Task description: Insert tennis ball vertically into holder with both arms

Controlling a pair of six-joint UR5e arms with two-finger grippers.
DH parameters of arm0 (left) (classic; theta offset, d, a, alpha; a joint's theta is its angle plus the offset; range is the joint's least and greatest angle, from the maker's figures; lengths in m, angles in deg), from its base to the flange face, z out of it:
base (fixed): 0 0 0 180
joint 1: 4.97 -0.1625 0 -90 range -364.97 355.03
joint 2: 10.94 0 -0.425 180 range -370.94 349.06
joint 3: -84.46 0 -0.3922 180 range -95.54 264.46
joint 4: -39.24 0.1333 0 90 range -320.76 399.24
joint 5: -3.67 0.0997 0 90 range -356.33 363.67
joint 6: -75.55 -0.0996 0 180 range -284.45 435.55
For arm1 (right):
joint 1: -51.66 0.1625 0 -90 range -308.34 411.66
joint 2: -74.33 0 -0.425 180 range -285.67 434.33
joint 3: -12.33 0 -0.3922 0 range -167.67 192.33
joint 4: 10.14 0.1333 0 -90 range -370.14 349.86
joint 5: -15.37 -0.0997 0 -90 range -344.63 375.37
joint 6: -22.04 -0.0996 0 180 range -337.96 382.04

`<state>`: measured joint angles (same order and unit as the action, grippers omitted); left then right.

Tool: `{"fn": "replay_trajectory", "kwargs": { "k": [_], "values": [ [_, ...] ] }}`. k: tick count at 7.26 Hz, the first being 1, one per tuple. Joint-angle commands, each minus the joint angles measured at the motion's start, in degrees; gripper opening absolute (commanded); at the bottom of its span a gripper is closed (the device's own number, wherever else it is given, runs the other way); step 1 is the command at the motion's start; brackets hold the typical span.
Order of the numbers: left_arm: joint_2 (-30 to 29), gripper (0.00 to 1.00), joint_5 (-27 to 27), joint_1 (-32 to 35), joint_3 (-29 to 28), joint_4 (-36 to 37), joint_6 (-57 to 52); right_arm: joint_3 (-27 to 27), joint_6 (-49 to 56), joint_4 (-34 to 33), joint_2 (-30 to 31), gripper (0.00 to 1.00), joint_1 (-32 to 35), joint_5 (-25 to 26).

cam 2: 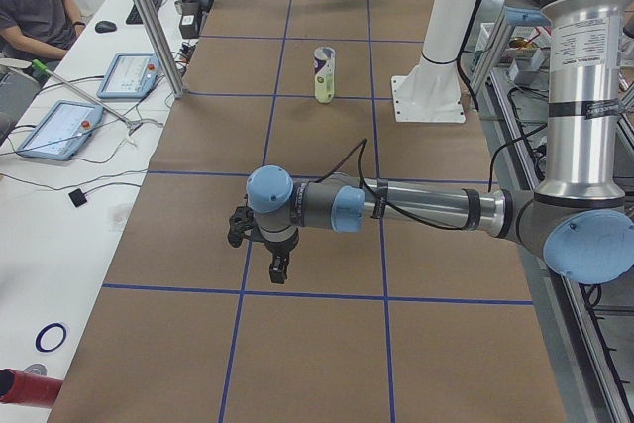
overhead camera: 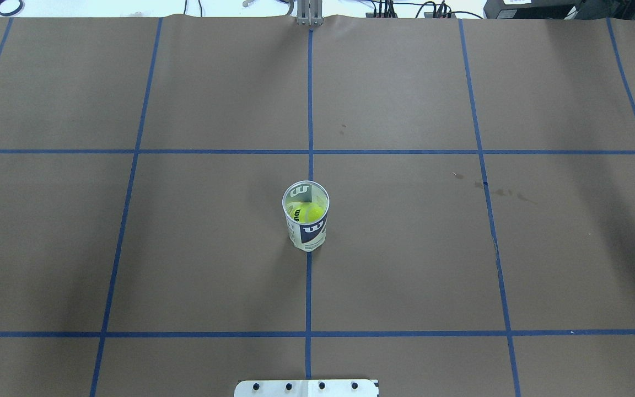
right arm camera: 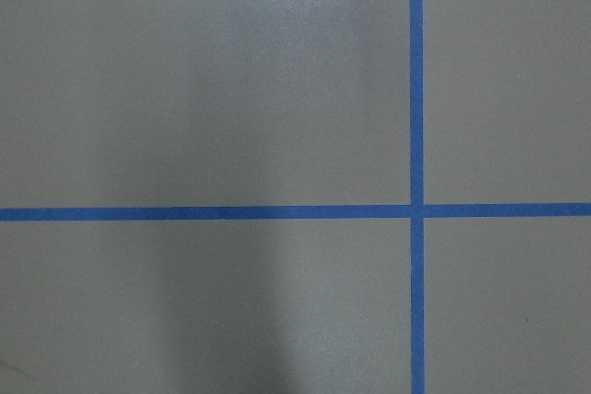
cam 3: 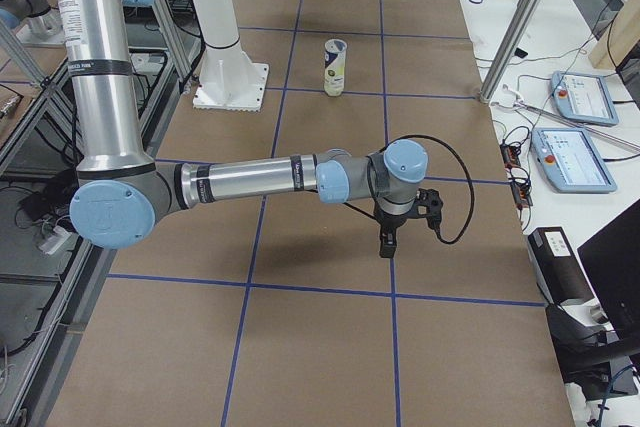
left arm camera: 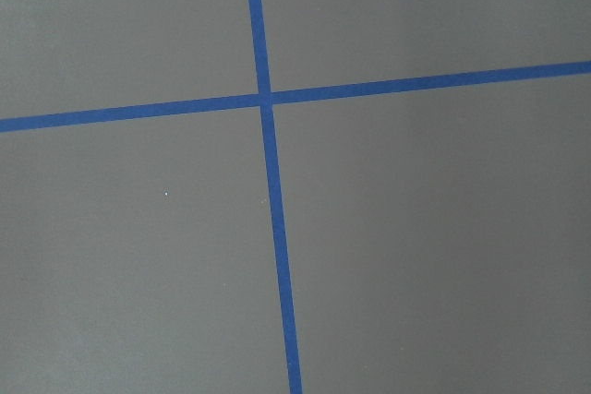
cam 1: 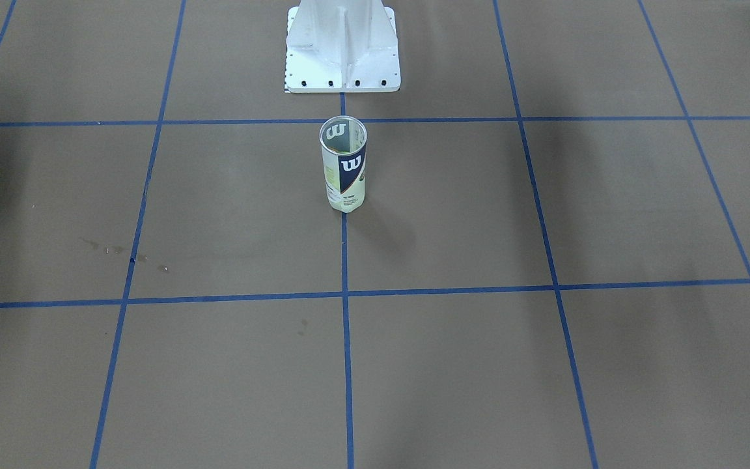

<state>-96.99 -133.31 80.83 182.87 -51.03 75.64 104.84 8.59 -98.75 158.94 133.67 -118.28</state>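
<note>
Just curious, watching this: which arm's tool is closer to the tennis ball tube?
Neither clearly: the left tool and right tool hover far from the tube, toward opposite table ends, about equally.

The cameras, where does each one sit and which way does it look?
Front-facing: across the table, facing the robot, steeply down on the holder; only the white pedestal shows.
Overhead: behind the robot, looking forward and down; tennis ball inside the holder; pedestal edge shows.
Exterior left: table's left end, looking along it; left arm near.
Exterior right: table's right end; right arm near.
Left wrist: down on blue tape lines; no body.
Right wrist: likewise.
Shared: all four exterior views show the holder.
</note>
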Motion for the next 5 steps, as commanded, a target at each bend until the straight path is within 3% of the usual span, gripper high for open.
{"fn": "replay_trajectory", "kwargs": {
  "k": [1, 5],
  "values": [
    [0.00, 1.00, -0.04, -0.02, -0.06, 0.00, 0.00, 0.30, 0.00, 0.01, 0.47, 0.99, 0.00, -0.03],
    [0.00, 1.00, 0.05, 0.07, -0.06, 0.00, 0.00, 1.18, 0.00, -0.25, 0.82, 0.99, 0.09, -0.99]
  ]
}}
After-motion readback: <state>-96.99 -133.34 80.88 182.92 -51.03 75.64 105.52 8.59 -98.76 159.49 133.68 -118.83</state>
